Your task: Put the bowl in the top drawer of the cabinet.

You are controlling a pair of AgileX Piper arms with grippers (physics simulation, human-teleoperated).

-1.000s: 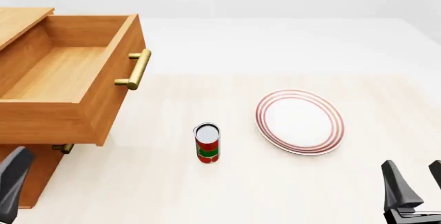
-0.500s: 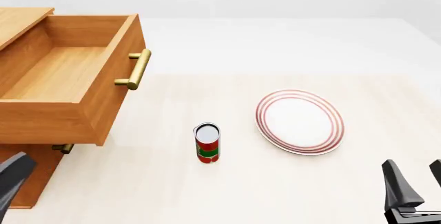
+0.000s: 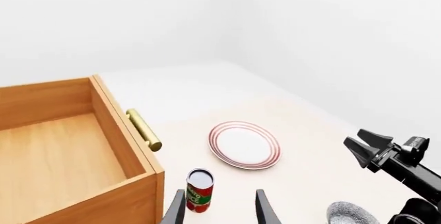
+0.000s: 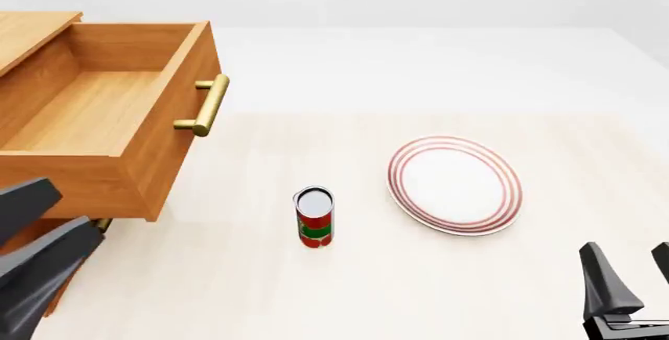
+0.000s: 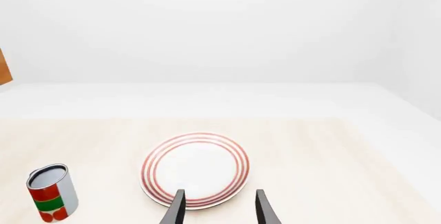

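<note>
The bowl, grey-blue speckled, shows only in the left wrist view, low on the table beside the right arm; it is out of the front view. The cabinet stands at the left with its top drawer pulled out and nothing inside, brass bar handle facing right. My left gripper is open at the front left, below the drawer's front corner, holding nothing. Also open and holding nothing, my right gripper sits at the front right, short of the plate.
A white plate with red rings lies right of centre. A red and green can stands upright between the drawer and the plate. The lower drawer's small brass handle peeks out under the open drawer.
My left gripper has risen and swung right at the front left, so both fingers now show below the drawer. The right gripper, can and plate have not moved.
</note>
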